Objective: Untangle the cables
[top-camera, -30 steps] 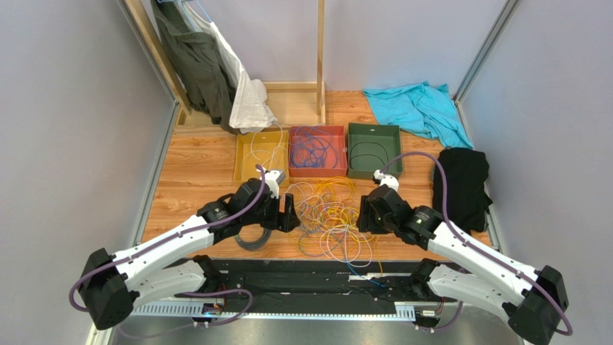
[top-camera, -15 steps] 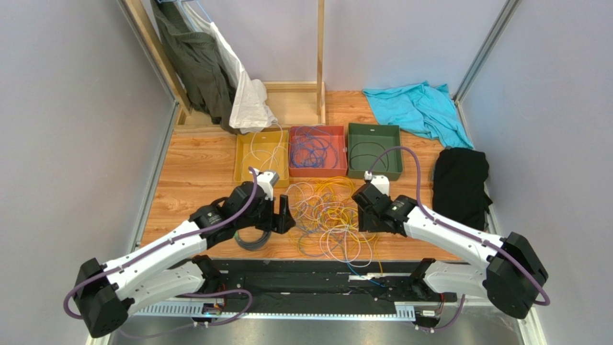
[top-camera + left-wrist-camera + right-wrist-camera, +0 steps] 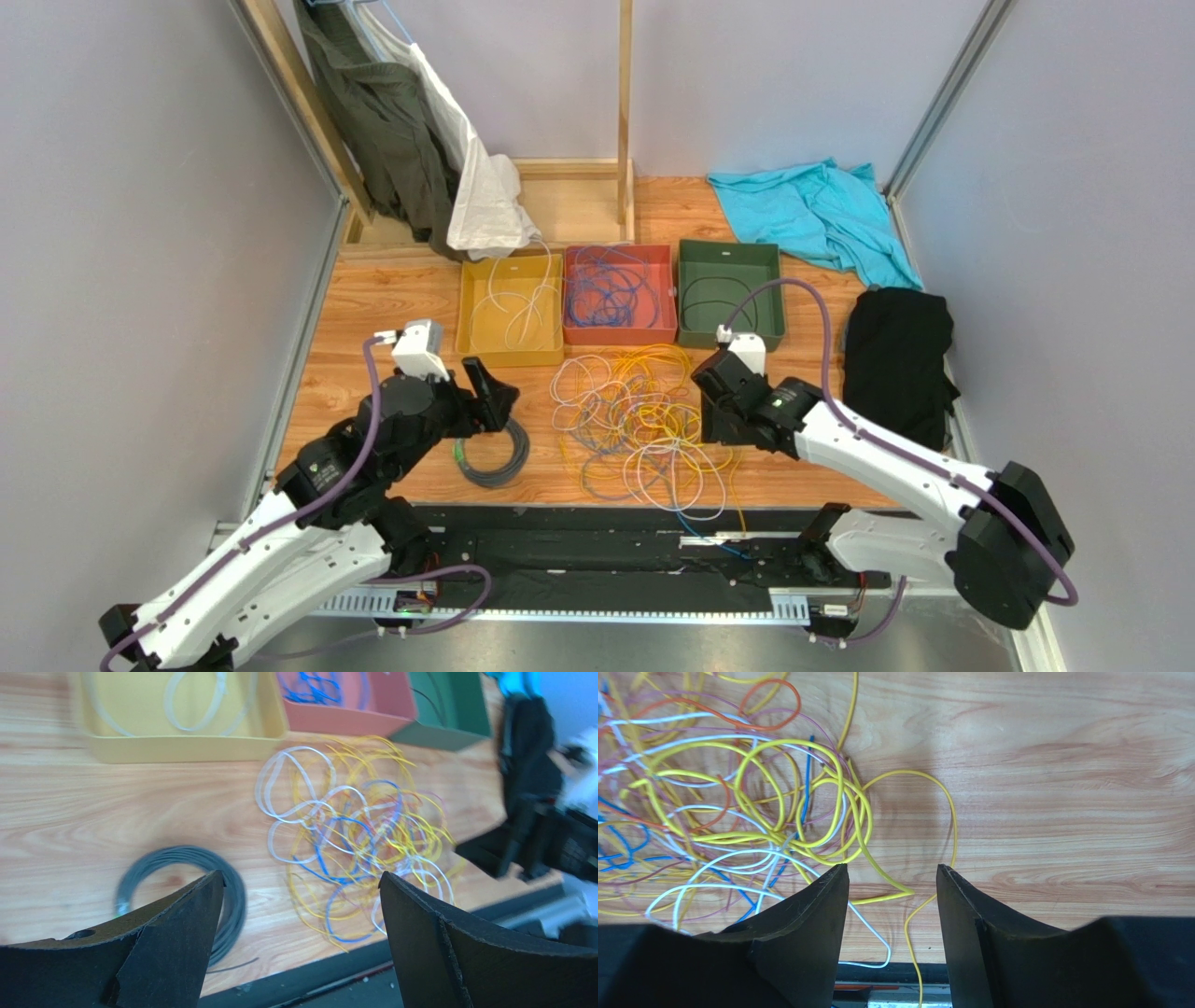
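Overhead, grey walls (image 3: 140, 210) enclose a wooden table (image 3: 379, 322) strewn with cables (image 3: 638, 420).

Plain grey walls (image 3: 140, 210) enclose the wood-grain tabletop (image 3: 379, 322).

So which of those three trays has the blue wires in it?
The red tray, the middle one between the yellow tray and the green tray; its blue wires lie in loose loops.
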`<state>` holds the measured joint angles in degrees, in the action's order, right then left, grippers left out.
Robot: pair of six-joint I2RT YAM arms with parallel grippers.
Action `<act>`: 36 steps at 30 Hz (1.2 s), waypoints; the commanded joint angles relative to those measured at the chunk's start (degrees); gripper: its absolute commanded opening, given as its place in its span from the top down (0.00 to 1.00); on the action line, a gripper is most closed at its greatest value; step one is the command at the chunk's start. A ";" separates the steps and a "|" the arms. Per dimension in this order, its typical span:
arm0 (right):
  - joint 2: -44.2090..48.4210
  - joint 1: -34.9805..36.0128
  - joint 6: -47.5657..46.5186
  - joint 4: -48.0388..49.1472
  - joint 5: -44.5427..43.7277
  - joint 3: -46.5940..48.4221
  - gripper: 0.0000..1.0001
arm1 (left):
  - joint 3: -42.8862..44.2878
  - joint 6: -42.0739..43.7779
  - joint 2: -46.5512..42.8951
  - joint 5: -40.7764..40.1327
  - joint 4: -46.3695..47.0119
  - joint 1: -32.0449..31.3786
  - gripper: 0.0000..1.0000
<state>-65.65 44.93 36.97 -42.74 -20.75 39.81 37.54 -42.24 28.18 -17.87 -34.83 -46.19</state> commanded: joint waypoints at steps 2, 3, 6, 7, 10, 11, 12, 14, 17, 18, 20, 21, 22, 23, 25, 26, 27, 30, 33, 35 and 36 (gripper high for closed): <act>6.48 -0.10 -0.76 -1.29 -1.93 5.18 0.46 | 4.74 -0.40 5.19 -2.47 -6.75 4.00 0.11; 6.84 -0.02 -1.46 -1.55 -1.23 5.88 0.47 | 3.87 -0.21 6.17 -0.43 -5.70 4.01 0.11; 6.15 0.33 -3.30 -1.73 7.35 8.43 0.48 | 0.45 -0.21 9.86 8.09 -0.52 4.01 0.13; 5.19 1.82 -3.66 -1.82 9.22 8.96 0.48 | -0.53 -0.47 10.57 10.29 1.15 4.01 0.14; 3.43 8.39 -3.31 -1.91 10.12 10.46 0.48 | -3.17 -1.18 12.77 15.22 4.94 4.01 0.14; 2.90 10.16 -3.31 -1.99 9.60 10.81 0.48 | -3.35 -1.35 12.86 15.58 5.29 4.01 0.14; 2.37 11.75 -3.22 -2.00 9.07 11.51 0.48 | -3.78 -1.36 12.77 15.41 5.21 4.01 0.15; 0.44 15.18 -2.87 -2.17 8.97 11.95 0.48 | -3.88 -1.01 11.73 14.80 5.12 4.01 0.14; -2.29 18.17 -2.87 -2.26 8.01 12.30 0.48 | -3.97 -0.48 10.49 14.53 4.77 3.92 0.14; -2.90 18.70 -2.78 -2.35 7.66 12.48 0.48 | -4.14 -0.48 10.31 14.70 4.60 4.01 0.14; -4.40 19.84 -3.31 -1.82 7.40 12.83 0.48 | -4.49 -0.56 10.14 15.05 4.33 4.01 0.14; -4.92 20.02 -3.57 -0.95 7.57 12.92 0.48 | -5.01 -0.65 10.22 15.14 4.42 4.01 0.14; -6.41 20.02 -3.75 -0.42 7.66 12.92 0.49 | -5.37 -1.00 10.05 15.40 4.51 4.01 0.14; -7.21 20.02 -4.44 0.20 7.57 13.01 0.49 | -5.81 -1.18 9.96 15.84 4.85 3.92 0.14; -11.24 20.02 -5.15 1.52 7.57 14.32 0.50 | -6.69 -1.62 9.96 16.37 5.12 3.92 0.14; -12.91 20.02 -5.85 0.65 7.57 15.29 0.50 | -6.69 -1.62 10.13 16.37 5.21 3.92 0.15; -16.32 20.02 -6.03 0.21 7.66 16.08 0.53 | -6.60 -1.53 10.05 16.46 5.12 4.01 0.14; -20.12 20.02 -6.30 -1.20 7.74 18.46 0.71 | -6.25 -1.01 9.96 16.11 4.33 4.01 0.14; -20.57 20.02 -6.21 -1.73 7.40 18.90 0.87 | -6.25 -0.92 9.61 15.76 3.63 4.01 0.14; -20.49 20.02 -6.12 -2.78 7.22 19.16 0.89 | -6.69 -0.91 9.26 15.67 3.71 4.01 0.14; -20.05 20.02 -6.03 -3.22 6.78 19.25 0.89 | -6.86 -0.92 9.17 15.67 3.63 4.01 0.14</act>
<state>-86.94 64.75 31.42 -44.31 -12.88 56.21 30.79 -43.18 38.37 -2.59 -31.35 -42.33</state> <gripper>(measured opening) 0.118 0.857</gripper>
